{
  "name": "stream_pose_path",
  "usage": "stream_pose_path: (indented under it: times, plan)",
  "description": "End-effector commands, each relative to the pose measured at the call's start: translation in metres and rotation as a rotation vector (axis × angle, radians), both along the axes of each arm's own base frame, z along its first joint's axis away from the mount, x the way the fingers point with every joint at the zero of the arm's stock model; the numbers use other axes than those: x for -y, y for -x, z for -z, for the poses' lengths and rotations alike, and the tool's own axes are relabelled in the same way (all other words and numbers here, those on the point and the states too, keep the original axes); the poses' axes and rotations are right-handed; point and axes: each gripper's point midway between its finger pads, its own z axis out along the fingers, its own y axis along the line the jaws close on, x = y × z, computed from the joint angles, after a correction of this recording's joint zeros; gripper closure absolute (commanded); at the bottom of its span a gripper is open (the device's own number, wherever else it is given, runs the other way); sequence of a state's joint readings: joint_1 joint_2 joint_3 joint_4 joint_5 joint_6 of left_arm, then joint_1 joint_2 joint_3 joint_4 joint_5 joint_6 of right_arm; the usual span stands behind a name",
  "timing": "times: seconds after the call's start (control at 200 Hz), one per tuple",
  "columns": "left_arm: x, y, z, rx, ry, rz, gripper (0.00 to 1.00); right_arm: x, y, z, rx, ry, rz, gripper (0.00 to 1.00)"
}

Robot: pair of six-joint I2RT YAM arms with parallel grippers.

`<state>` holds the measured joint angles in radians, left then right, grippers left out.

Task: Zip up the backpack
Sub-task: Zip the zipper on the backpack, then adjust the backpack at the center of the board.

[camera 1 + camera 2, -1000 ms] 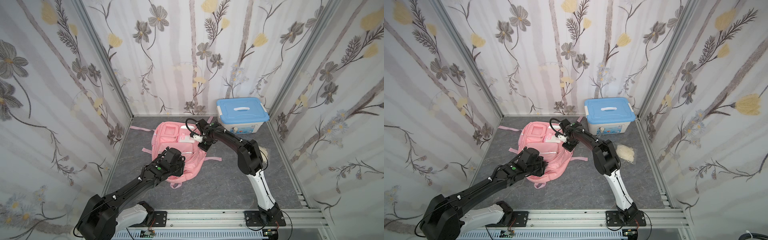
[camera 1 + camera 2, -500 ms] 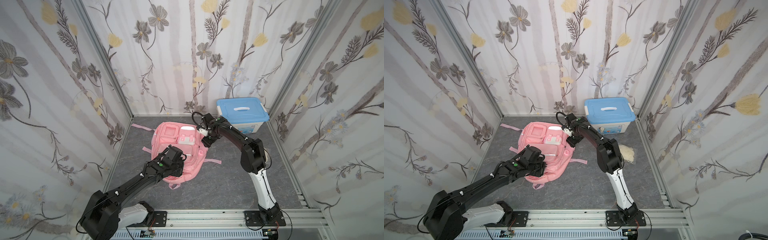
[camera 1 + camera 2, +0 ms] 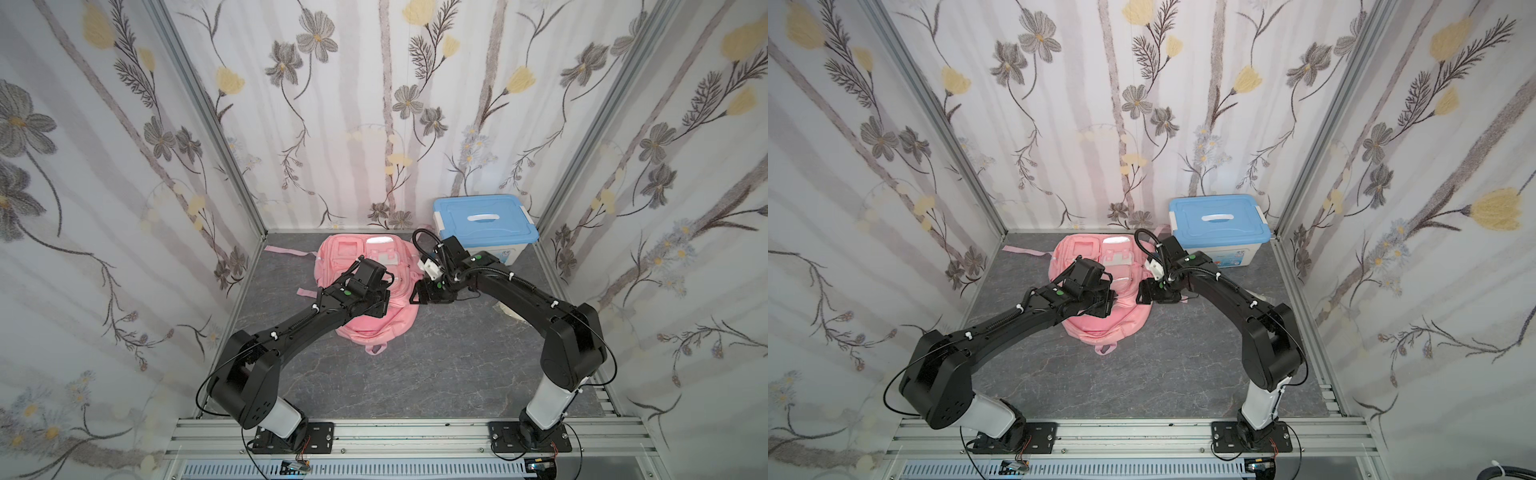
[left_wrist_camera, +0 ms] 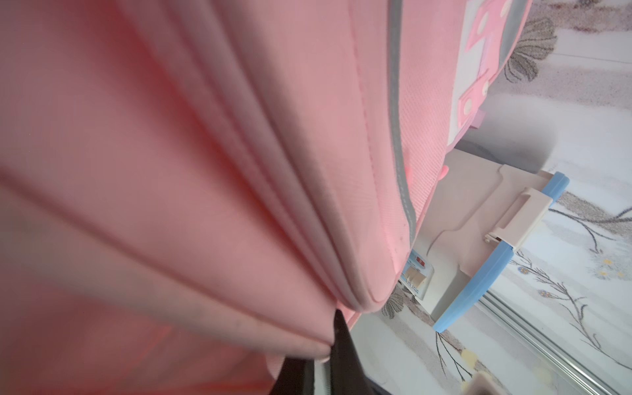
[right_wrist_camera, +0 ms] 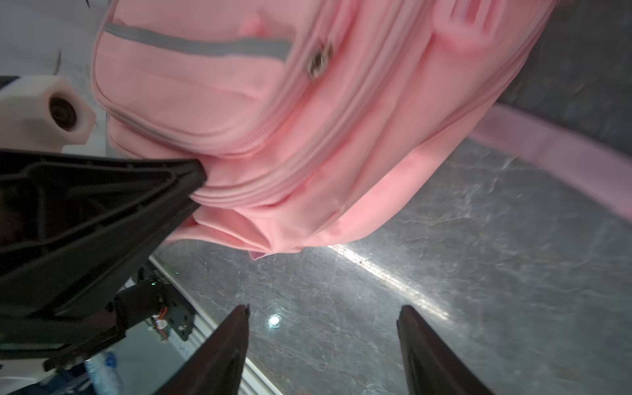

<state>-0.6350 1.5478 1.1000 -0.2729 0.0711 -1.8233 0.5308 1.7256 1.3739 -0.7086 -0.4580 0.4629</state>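
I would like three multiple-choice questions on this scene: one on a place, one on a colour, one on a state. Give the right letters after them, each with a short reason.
1. Where is the box?
A. At the front rail
B. In the far corner on the robot's right
C. In the far corner on the robot's left

2. What colour is its lid?
A. Blue
B. Pink
C. Green

3. How is the right gripper?
A. Shut on a strap
B. Shut on a handle
C. Open and empty

1 B: both top views show it in that corner.
2 A: the lid is blue above a white body.
3 C: in the right wrist view its fingers stand apart over bare floor, off the backpack.
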Motion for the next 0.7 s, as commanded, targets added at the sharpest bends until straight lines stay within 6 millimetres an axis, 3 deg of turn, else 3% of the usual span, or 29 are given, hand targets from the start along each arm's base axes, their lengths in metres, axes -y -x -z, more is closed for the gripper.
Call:
stream_pose_path:
  times: [0.0, 0.16, 0.34, 0.435, 0.56, 0.604, 0.639, 0.694]
  plan:
    - [0.025, -0.01, -0.011, 0.021, 0.104, 0.01, 1.0, -0.026, -0.006, -0.028, -0.038, -0.291, 0.162, 0.24]
    - [0.045, -0.018, -0.013, 0.028, 0.132, 0.028, 1.0, -0.036, -0.025, -0.036, -0.005, -0.473, 0.289, 0.16]
    - [0.057, -0.025, -0.019, 0.046, 0.165, 0.023, 1.0, -0.032, -0.038, -0.013, 0.017, -0.498, 0.412, 0.19]
    - [0.06, -0.023, -0.018, 0.043, 0.17, 0.029, 1.0, -0.03, -0.048, -0.018, 0.052, -0.522, 0.444, 0.2]
    - [0.06, -0.018, -0.014, 0.036, 0.19, 0.015, 1.0, -0.026, -0.054, -0.001, 0.042, -0.487, 0.484, 0.27]
    - [0.059, -0.017, -0.015, 0.04, 0.191, 0.014, 0.99, -0.024, -0.057, 0.005, 0.039, -0.477, 0.5, 0.28]
    - [0.057, -0.016, -0.017, 0.045, 0.188, 0.011, 0.98, -0.015, -0.053, 0.024, 0.021, -0.445, 0.53, 0.28]
    - [0.056, -0.015, -0.019, 0.049, 0.184, 0.014, 0.98, -0.008, -0.06, 0.026, 0.042, -0.459, 0.566, 0.28]
